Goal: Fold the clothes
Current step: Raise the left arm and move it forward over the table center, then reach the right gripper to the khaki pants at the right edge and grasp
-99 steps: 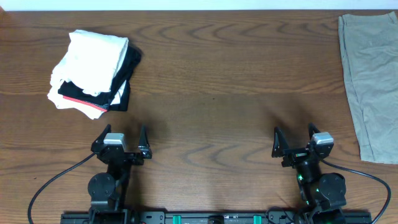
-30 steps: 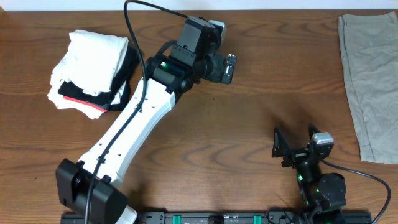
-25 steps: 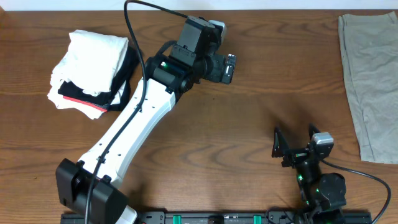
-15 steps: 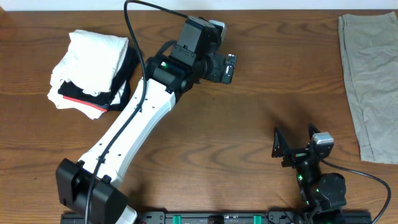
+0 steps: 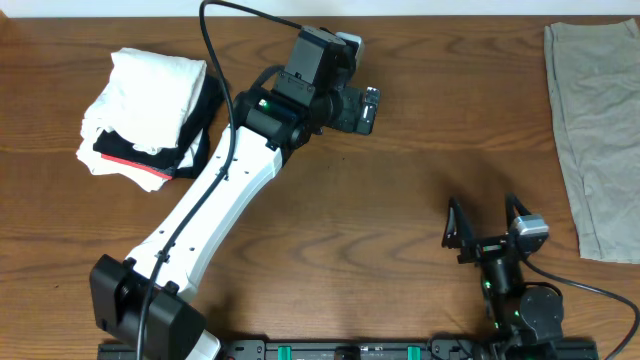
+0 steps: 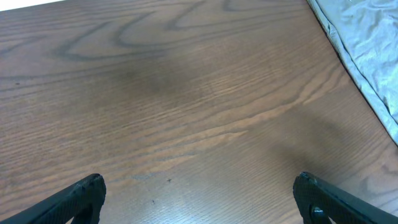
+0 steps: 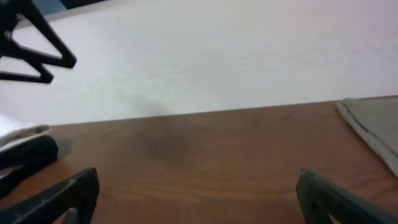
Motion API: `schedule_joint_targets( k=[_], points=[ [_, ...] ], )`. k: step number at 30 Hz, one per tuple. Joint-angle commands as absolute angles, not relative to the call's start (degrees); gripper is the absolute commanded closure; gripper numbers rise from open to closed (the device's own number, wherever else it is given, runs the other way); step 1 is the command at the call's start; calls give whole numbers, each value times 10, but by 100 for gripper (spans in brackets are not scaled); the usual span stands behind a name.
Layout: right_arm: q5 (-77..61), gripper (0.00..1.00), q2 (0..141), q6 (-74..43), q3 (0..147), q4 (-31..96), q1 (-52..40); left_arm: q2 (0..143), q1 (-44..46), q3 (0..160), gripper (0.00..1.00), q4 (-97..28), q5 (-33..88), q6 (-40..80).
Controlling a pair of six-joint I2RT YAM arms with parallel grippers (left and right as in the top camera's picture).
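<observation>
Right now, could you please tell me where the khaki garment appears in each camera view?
Overhead: the khaki garment lies along the right edge, from the top to past the middle.
Left wrist: it fills the top right corner.
Right wrist: it sits at the right edge, mid-height.
Shared landmark: the wooden table it lies on.

Bare desk [image 5: 410, 190] lies open btwn left arm [image 5: 220, 190], slanting across centre-left, and khaki garment [image 5: 595, 130] along right edge. A pile of white and black clothes [image 5: 150, 110] blocks far-left corner; right gripper [image 5: 482, 204] occupies near-right front, w/ clear wood ahead.
</observation>
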State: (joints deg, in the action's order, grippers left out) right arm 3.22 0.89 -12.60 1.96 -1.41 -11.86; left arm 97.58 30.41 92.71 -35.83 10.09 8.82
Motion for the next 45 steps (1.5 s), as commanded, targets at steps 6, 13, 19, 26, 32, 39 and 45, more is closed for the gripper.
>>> schedule_joint_targets(
  k=[6, 13, 19, 26, 32, 39, 45],
  points=[
    [126, 1, 131, -126, 256, 105, -112, 978, 302, 940, 2, -359, 96, 87],
    [135, 1, 357, -126, 521, 288, -95, 978, 302, 940, 2, -359, 96, 87],
    [91, 1, 551, -84, 672, 399, -28, 978, 302, 940, 2, -359, 96, 87],
    [28, 1, 737, -29, 745, 418, 94, 978, 302, 940, 2, -359, 96, 87],
    [25, 1, 792, -2, 747, 392, 126, 978, 302, 940, 2, -359, 96, 87],
    [16, 39, 864, 4, 747, 353, 176, 978, 302, 940, 2, -359, 96, 87],
    [-20, 53, 941, 37, 748, 279, 216, 978, 302, 940, 2, -359, 96, 87]
  ],
)
